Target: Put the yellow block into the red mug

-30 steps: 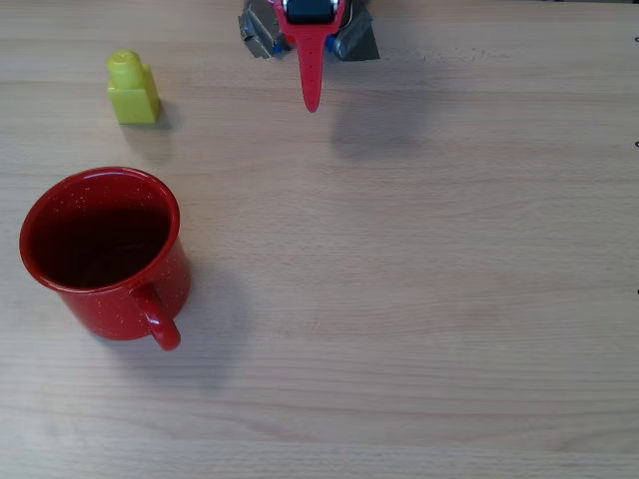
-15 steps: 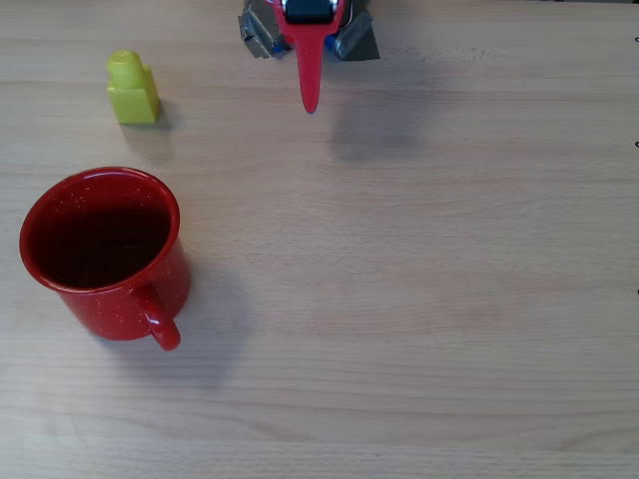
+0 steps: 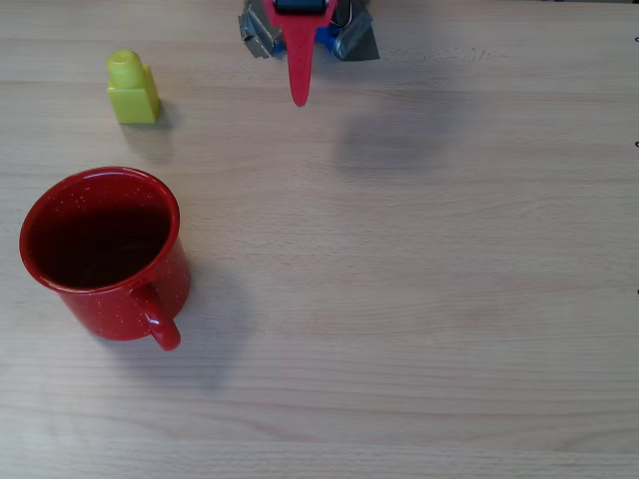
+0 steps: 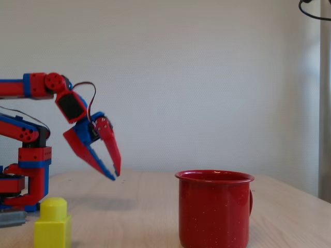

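The yellow block (image 3: pixel 132 88) stands upright on the wooden table at the far left of the overhead view, and at the lower left of the fixed view as the block (image 4: pixel 51 225). The red mug (image 3: pixel 100 244) stands upright in front of it with a dark inside and nothing visible in it, its handle pointing to the lower right. In the fixed view the mug (image 4: pixel 214 207) is right of the block. My red gripper (image 3: pixel 299 97) hangs above the table near the arm's base, well right of the block. Seen from the side, the gripper (image 4: pixel 115 175) points down with its tips together, holding nothing.
The arm's base (image 3: pixel 305 25) sits at the top edge of the wooden table (image 3: pixel 419 279). A plain wall stands behind in the fixed view. A pole (image 4: pixel 325 103) runs up the right edge there.
The gripper tip has swung a little to the left in the overhead view, toward the block's side, and drawn slightly back. Block and mug have not moved.
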You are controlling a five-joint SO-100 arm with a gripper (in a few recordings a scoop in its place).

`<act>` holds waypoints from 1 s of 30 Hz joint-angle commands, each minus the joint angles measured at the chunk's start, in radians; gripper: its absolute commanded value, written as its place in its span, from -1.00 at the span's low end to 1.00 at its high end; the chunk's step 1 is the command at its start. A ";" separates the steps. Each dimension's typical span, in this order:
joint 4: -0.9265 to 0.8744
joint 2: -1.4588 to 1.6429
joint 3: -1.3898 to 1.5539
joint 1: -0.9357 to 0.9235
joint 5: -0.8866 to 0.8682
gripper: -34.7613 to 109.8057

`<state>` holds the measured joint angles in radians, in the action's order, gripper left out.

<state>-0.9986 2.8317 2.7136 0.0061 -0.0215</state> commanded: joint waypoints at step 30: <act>-0.362 -0.669 -0.908 -0.448 0.304 -0.52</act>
<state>-1.3315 2.1506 1.9129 -0.4050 0.2332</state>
